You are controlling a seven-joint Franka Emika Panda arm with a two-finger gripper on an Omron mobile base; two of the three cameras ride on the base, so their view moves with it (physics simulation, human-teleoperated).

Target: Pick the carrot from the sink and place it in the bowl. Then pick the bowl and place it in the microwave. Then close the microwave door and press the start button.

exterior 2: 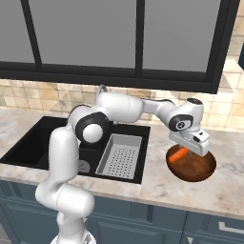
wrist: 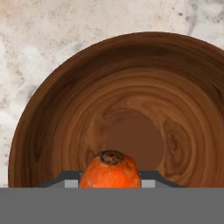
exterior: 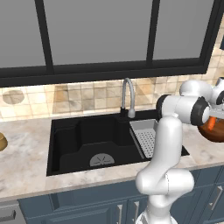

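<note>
The small orange carrot sits between my fingertips, stem end toward the camera, and my gripper is shut on it. Directly beneath lies the large reddish-brown wooden bowl, its hollow open under the carrot. From the right base view, the gripper hangs just over the bowl's left side, with the carrot angled down into it. The bowl stands on the counter right of the black sink. The microwave is out of view.
The sink holds a grey perforated tray at its right end, and a curved steel faucet rises behind it. A small tan-gold bowl sits at the far left of the counter. Dark window frames run above the tiled backsplash.
</note>
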